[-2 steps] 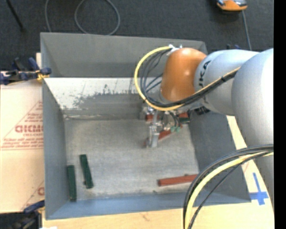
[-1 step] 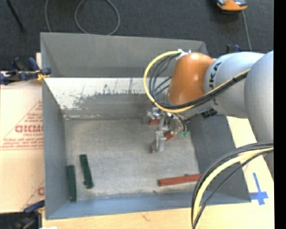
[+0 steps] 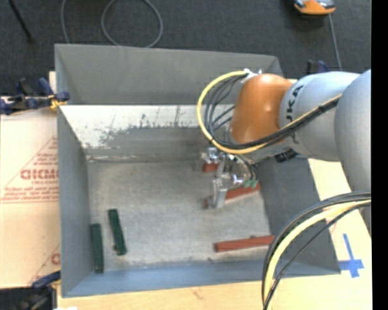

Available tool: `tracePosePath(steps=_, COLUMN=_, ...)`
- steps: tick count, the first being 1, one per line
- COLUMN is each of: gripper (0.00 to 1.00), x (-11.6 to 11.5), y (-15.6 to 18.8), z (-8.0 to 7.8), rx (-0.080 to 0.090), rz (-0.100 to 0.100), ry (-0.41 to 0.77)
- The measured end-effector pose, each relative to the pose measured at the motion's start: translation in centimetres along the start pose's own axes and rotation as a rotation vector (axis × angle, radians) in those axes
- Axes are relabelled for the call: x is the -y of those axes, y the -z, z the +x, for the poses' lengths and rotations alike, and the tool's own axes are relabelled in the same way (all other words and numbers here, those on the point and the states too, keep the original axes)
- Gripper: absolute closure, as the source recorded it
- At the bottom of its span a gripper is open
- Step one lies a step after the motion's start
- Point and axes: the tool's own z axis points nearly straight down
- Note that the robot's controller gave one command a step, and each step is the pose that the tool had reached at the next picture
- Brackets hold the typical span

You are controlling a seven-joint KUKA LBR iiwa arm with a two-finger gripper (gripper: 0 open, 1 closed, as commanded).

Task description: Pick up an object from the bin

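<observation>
Orange wrist cover (image 3: pixel 258 108) and its loop of cables (image 3: pixel 207 112) sit highest, hanging over the right half of the bin (image 3: pixel 149 118) and hiding much of what is under them. Below the cover the fingers (image 3: pixel 215 196) are low over the bin floor, right of its middle, at the left end of a short red bar (image 3: pixel 243 193) that lies slanted toward the right wall. How far the fingers are parted I cannot tell, nor whether that bar is between them or only beside them.

Judged as a grasp on that bar, the step wants the bar crosswise in the grip, taken nearer its middle than its tip; a hold on the very end would likely let it swing or slip on the lift. Close fully before rising, then lift straight up, clear of the nearby right wall.

A small red piece (image 3: pixel 210 167) lies just beyond, toward the far edge, near enough to be nudged or caught along with the bar. A longer red bar (image 3: pixel 243 243) lies flat by the near edge toward the near-right corner, apart from the work. One green bar (image 3: pixel 117 232) and a second green bar (image 3: pixel 97 247) lie side by side by the near-left corner, well apart and no hindrance
</observation>
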Motion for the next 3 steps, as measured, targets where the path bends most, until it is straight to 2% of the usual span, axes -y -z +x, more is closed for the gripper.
tracePosePath(steps=1, gripper=0.0, x=2.6, y=-0.2, z=6.3, rx=-0.022, rz=-0.003, ry=-0.076)
tracePosePath(steps=2, gripper=0.0, x=6.5, y=0.3, z=14.2, rx=0.015, rz=0.02, ry=0.144)
tracePosePath(steps=3, gripper=0.0, x=9.6, y=3.4, z=10.9, rx=0.001, rz=0.02, ry=0.548)
